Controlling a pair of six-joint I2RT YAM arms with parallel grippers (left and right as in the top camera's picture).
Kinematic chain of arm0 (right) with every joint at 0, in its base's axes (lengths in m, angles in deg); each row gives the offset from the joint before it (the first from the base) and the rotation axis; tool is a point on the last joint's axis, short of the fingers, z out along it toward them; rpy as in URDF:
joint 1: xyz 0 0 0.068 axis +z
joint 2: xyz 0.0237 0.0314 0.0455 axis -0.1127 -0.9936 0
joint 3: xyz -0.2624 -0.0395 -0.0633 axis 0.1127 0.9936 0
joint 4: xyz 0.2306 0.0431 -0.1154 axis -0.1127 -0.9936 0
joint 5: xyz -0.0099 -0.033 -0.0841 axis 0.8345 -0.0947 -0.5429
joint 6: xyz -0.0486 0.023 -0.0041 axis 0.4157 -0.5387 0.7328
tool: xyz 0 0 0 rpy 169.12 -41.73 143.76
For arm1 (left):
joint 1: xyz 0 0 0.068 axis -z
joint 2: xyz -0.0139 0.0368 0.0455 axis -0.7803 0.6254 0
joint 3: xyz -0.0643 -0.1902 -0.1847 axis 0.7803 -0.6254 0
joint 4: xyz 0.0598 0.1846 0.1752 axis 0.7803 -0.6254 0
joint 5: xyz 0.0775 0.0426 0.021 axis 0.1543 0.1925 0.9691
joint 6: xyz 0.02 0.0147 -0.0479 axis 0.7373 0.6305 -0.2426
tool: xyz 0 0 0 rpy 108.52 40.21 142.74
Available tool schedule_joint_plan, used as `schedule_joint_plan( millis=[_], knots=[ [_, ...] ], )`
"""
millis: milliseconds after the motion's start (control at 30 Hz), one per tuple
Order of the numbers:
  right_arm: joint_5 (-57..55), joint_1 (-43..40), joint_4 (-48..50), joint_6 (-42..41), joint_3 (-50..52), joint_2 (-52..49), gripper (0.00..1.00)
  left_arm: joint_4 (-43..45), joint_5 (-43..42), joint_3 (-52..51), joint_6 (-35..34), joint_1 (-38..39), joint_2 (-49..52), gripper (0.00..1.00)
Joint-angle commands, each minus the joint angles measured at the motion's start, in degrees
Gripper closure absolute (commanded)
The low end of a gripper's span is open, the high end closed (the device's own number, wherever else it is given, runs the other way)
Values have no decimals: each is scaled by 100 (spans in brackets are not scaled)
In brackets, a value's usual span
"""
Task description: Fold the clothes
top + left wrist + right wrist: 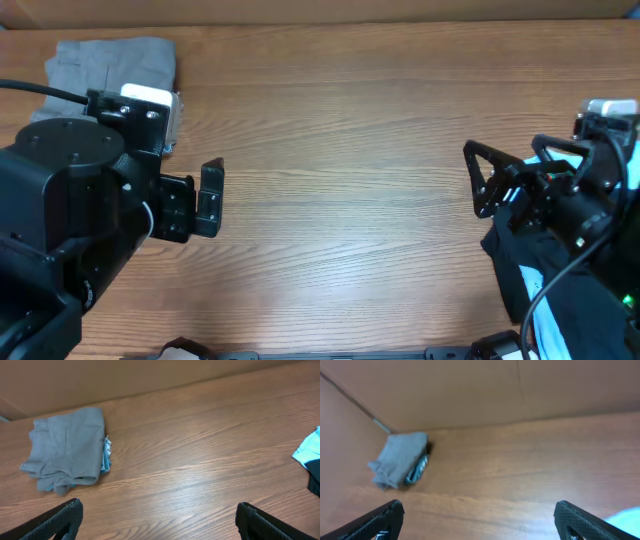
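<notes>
While left tool (160, 521) gapes empty, right tool (480, 520) gapes.

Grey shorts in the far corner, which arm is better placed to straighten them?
Left, probably. The grey shorts lie folded on that side; the open left gripper is near them, the open right gripper far across the table.

A wooden table (340, 200) fills the scene, warm reddish-brown, its grain running in long lines from left to right. Soft, even light leaves a pale sheen on the boards near the middle. Beyond the far edge stands a plain tan wall (125, 377), flat and unmarked, with one thin upright seam (521, 385) showing toward the right.
</notes>
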Motion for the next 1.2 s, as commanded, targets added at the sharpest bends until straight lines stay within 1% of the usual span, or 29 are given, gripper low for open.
schedule_joint_plan(
  millis=[0, 200, 567, 667, 767, 833, 1033, 1100, 1133, 1167],
  knots=[
    [-81, -15, -232, 22, -44, -35, 0, -7, 120, -35, -157, 39, 79, 0],
    [-81, -15, -748, 22, -44, -74, 0, -7, 120, -35, -157, 39, 157, 0],
    [-192, 7, -1161, 59, -44, -83, 0, -7, 120, -35, -157, 39, 186, 0],
    [-697, -101, -643, 138, -26, -4, 0, -7, 122, -35, -157, 39, 186, 0],
    [-741, -280, 131, 680, 146, 203, 0, -7, 122, -35, -157, 39, 186, 0],
    [-739, -385, 850, 955, 437, 426, 0, -7, 122, -35, -157, 39, 186, 0],
    [-739, -542, 3139, 1029, 1751, 1198, 0, -7, 122, -35, -157, 39, 186, 0],
    [-737, -542, 3722, 1027, 2262, 1491, 0, -7, 122, -35, -157, 39, 186, 0],
    [-739, -542, 4118, 1029, 2761, 1786, 0, -7, 120, -35, -157, 39, 186, 0],
    [-739, -542, 4266, 1029, 2973, 1921, 0, -7, 120, -35, -157, 39, 186, 0]
  ],
)
